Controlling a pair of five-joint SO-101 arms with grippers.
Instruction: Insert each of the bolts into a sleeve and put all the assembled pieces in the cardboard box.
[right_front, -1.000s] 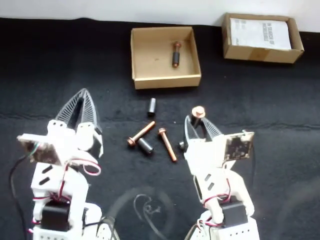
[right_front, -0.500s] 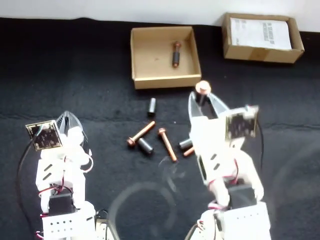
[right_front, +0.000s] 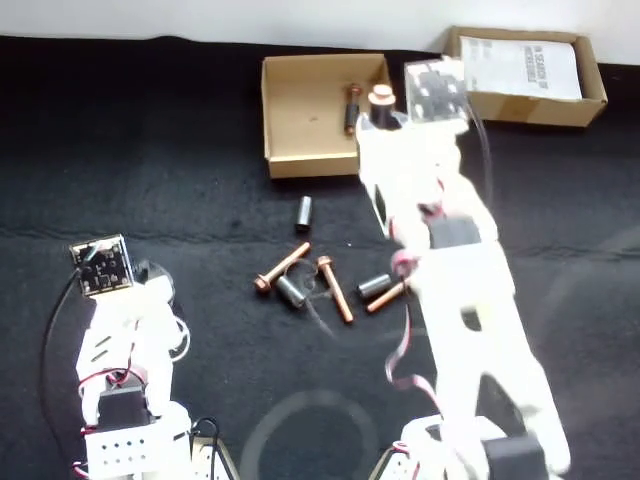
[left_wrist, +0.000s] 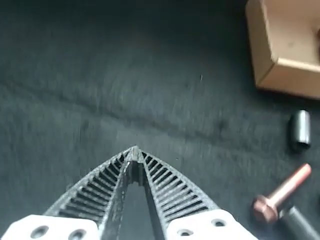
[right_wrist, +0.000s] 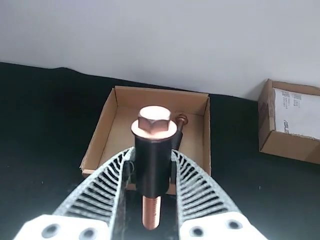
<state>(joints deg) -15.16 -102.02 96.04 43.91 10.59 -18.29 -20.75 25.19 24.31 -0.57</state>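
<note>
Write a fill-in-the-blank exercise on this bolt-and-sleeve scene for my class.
The right gripper is shut on a bolt sitting in a ___.
The cardboard box holds ___ assembled piece.
The left gripper is ___, holding nothing.
___ loose bolts lie on the table.
Missing words: sleeve; one; shut; three.

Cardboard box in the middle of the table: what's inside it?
One sleeved bolt lies on the cardboard box floor, near one side wall. The right gripper, holding a second sleeved bolt, covers part of that side, so the floor there is hidden.
</note>
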